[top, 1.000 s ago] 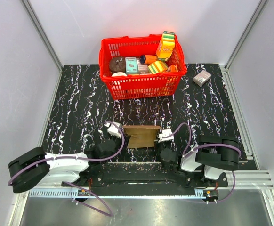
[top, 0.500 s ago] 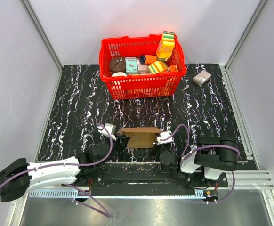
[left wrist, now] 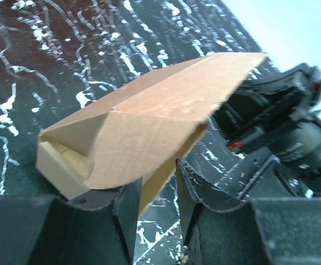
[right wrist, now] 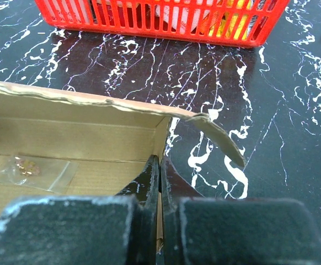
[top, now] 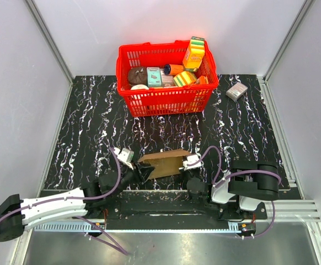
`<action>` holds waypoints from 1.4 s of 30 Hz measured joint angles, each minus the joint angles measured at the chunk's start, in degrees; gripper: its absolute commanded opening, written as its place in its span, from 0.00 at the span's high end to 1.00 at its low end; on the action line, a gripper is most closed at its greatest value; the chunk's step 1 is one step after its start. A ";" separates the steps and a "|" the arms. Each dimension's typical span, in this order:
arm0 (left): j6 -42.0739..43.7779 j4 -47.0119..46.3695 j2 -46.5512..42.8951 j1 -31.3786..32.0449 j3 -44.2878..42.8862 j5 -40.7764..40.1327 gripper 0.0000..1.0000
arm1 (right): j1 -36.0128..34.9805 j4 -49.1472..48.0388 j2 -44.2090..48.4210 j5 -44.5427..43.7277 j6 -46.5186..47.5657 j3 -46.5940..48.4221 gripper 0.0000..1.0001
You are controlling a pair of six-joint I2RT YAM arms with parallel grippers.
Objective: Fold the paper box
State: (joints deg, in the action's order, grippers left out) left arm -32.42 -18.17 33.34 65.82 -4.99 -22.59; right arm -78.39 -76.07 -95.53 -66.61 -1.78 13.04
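The paper box is a brown, half-formed carton lying near the table's front edge between my two grippers. My left gripper is at its left end. In the left wrist view the box rises tilted away from me, and its lower edge dips between the fingers of my left gripper, which stand apart with table showing in the gap. My right gripper is at the right end. In the right wrist view the gripper is shut on the box's end wall, with the open inside to the left.
A red basket full of printed packages stands at the back middle, and its wall fills the top of the right wrist view. A small grey-pink box lies at the back right. A small clear bag lies inside the carton.
My left arm has stretched out lower and further left, and its jaws have opened somewhat. The box's left end has swung and tilted. The right gripper has kept its hold.
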 measured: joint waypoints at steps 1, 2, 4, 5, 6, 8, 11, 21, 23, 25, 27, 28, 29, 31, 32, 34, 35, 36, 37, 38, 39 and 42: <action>0.24 0.11 -1.05 0.17 0.00 1.05 0.66 | 0.00 0.00 0.00 -0.09 0.04 0.00 1.00; 0.52 0.15 -2.23 0.28 0.00 2.58 0.66 | 0.00 0.00 0.00 -0.15 0.09 0.00 1.00; 1.03 -0.11 -4.11 0.46 0.00 5.27 0.66 | -0.13 0.02 0.00 -0.17 0.31 0.02 1.00; 1.25 -0.22 -5.25 0.52 -0.02 6.71 0.66 | -0.17 0.02 0.00 -0.20 0.44 0.02 1.00; 1.49 -0.33 -6.01 0.52 -0.07 7.98 0.66 | -0.22 0.02 -0.02 -0.20 0.48 0.02 1.00; 1.92 -0.35 -7.17 0.57 -0.31 10.08 0.66 | -0.24 0.02 0.00 -0.22 0.59 0.02 1.00; 2.32 -0.26 -7.91 0.61 -0.83 12.11 0.66 | -0.26 0.02 -0.02 -0.24 0.66 0.02 1.00; 3.54 4.15 -9.01 0.66 -5.05 1.97 0.65 | -0.50 0.02 0.00 -0.28 1.05 0.00 1.00; 4.11 4.63 -7.82 0.66 -6.40 -1.20 0.64 | -0.68 0.02 0.00 -0.31 1.09 0.02 1.00; 4.63 4.59 -6.01 0.66 -7.74 -3.41 0.62 | -0.81 0.02 0.00 -0.33 1.14 0.00 1.00; 5.25 4.48 -3.48 0.66 -9.27 -5.20 0.59 | -0.92 0.02 0.00 -0.33 1.27 0.00 1.00; 5.49 4.42 -2.32 0.66 -9.94 -5.88 0.59 | -0.96 0.02 0.00 -0.33 1.31 0.02 1.00; 5.55 4.48 -1.03 0.66 -10.71 -6.73 0.58 | -0.98 0.02 0.00 -0.33 1.31 0.00 1.00; 5.64 5.03 1.99 0.63 -12.66 -8.26 0.57 | -1.16 0.02 0.00 -0.33 1.33 0.00 1.00; 5.64 5.35 3.65 0.59 -13.97 -9.01 0.57 | -1.27 0.02 0.00 -0.35 1.36 0.02 1.00; 5.62 5.90 6.95 0.42 -16.15 -9.84 0.57 | -1.53 0.02 0.00 -0.35 1.38 0.02 0.99; 5.57 6.12 8.50 0.24 -17.00 -10.05 0.57 | -1.64 0.02 0.00 -0.35 1.38 0.02 0.98; 5.57 6.14 9.51 0.22 -17.42 -10.16 0.57 | -1.73 0.02 0.00 -0.37 1.38 0.02 0.97; 5.55 6.16 10.49 0.13 -17.70 -10.25 0.57 | -1.84 0.02 0.00 -0.39 1.40 0.00 0.94; 5.53 6.23 11.15 0.11 -17.75 -10.25 0.57 | -1.90 0.02 0.00 -0.42 1.44 0.02 0.94; 5.44 6.40 11.82 0.09 -17.75 -10.21 0.57 | -1.99 0.02 0.00 -0.42 1.46 0.02 0.93; 5.33 6.58 13.16 0.09 -17.75 -10.16 0.57 | -2.27 0.04 0.00 -0.42 1.49 0.00 0.88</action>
State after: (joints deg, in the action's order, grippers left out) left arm -27.09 -11.60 46.50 65.91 -22.74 -32.75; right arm -80.66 -76.03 -95.53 -67.02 -0.30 13.04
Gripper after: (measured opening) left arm 0.427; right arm 0.072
